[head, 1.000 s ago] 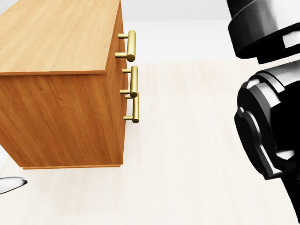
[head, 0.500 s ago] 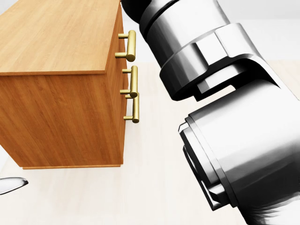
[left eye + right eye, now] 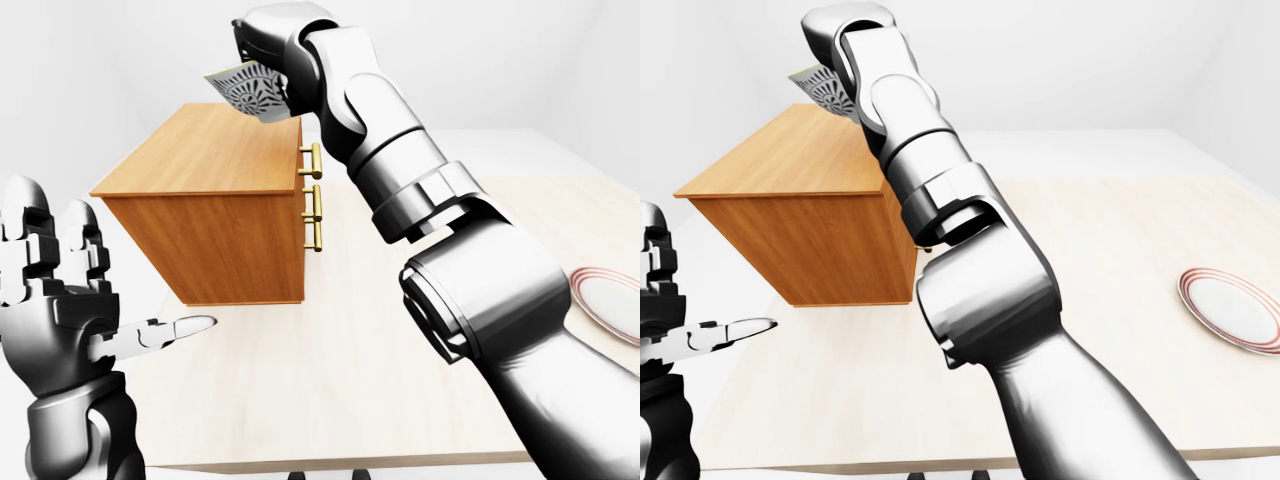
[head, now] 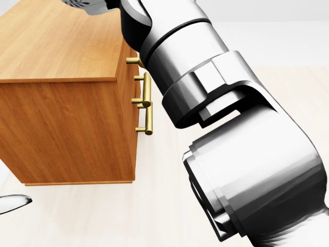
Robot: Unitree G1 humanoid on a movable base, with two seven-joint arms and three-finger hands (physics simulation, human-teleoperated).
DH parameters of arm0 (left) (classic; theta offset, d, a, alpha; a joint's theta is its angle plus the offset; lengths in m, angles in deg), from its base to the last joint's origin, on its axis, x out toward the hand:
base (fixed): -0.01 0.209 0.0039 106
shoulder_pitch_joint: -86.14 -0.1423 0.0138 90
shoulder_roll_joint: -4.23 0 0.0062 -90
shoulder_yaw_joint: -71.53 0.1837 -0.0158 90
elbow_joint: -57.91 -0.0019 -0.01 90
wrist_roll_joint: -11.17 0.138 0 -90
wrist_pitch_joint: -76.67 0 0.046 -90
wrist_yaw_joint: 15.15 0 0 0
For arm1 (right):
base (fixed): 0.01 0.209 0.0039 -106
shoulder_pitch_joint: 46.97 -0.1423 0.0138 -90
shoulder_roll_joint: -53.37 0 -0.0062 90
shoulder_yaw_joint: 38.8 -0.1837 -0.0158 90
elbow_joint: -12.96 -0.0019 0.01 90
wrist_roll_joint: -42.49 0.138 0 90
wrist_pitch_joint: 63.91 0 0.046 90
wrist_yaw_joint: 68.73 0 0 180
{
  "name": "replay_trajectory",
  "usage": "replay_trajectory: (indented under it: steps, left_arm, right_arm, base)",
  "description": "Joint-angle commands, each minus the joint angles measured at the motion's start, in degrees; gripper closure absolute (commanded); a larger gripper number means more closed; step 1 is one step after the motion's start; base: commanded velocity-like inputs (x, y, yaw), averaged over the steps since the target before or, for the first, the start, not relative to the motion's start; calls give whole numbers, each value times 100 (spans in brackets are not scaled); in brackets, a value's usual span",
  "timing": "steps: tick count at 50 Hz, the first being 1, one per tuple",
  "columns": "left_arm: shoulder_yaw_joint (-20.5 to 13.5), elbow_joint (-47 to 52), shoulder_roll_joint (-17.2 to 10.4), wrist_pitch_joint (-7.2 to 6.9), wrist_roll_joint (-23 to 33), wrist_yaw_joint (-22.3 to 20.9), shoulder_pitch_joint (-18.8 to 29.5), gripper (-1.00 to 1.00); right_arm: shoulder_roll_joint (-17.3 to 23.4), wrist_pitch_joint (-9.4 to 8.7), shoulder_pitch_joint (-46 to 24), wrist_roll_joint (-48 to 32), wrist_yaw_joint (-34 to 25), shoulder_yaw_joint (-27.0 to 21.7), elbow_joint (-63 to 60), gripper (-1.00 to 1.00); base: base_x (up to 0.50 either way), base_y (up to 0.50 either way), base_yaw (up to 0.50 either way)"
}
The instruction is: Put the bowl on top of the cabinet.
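While your right arm [image 4: 247, 154] is filling the head view, the eye views are showing the cabinet [image 3: 210, 160], with your right hand [image 3: 264, 72] clamping the patterned bowl [image 3: 240, 92] above its top; your left hand [image 3: 55, 300] is hanging open-fingered.

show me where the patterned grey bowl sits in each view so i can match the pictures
Left-eye view: patterned grey bowl near the top, left of centre, in the right robot hand above the brown wooden cabinet.
Head view: only a grey sliver at the top edge; cannot tell if it is the bowl.
Right-eye view: upper left, just left of the arm.
Shared landmark: the cabinet's top.
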Motion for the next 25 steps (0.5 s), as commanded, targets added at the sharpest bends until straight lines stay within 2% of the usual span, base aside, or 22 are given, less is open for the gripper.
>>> replay_trajectory:
  steps: [1,25]
  left_arm:
    - [252,-468,97,0,129,38,11,-100]
    - [255,-455,109,0,124,41,1,-100]
  right_arm:
    - [-266,0,53,40,337,135,606,100]
    - [-571,0,360,375,406,215,581,100]
  base:
    - [0,0,0]
    - [0,0,0]
